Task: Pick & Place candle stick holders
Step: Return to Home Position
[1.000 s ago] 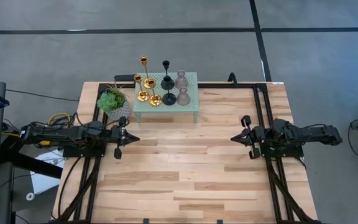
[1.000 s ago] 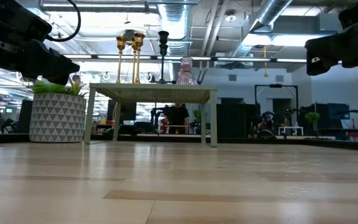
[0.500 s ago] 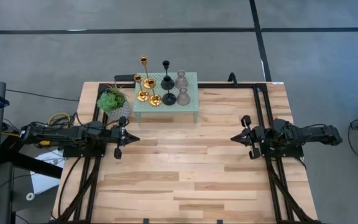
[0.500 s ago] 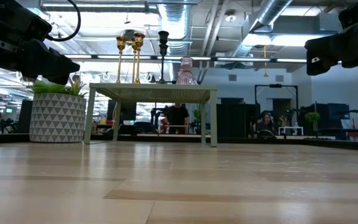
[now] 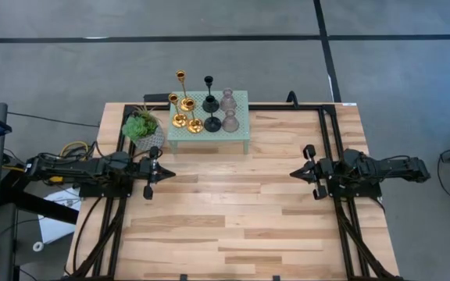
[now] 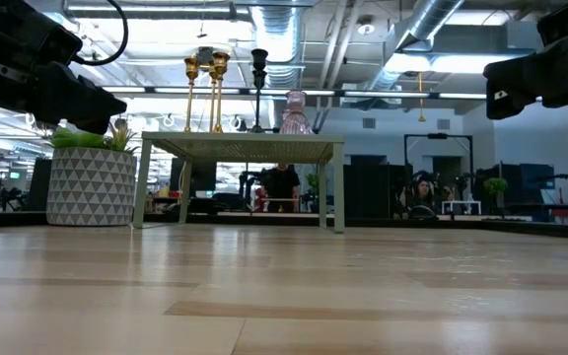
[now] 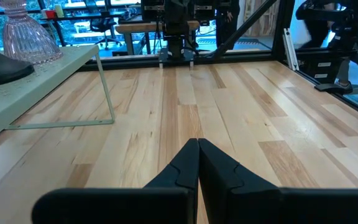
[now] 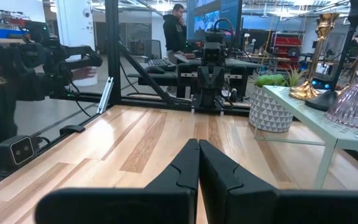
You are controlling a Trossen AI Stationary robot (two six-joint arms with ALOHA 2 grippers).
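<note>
desk (image 5: 233, 211) boards carry no holders (image 5: 211, 104), all seven standing on the green shelf (image 5: 241, 131), and left tool (image 5: 166, 176) and right tool (image 5: 294, 174) hang pressed together, empty, so the job looks finished

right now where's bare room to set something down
Bare wooden table between the left gripper and right gripper, and beside the shelf on the right arm's side. Crowded: shelf top, full of candle stick holders; potted plant on its other side.

readable text: none | labels, brands: none legible | numbers, signs: none legible | views checked: high, low, both wrists
</note>
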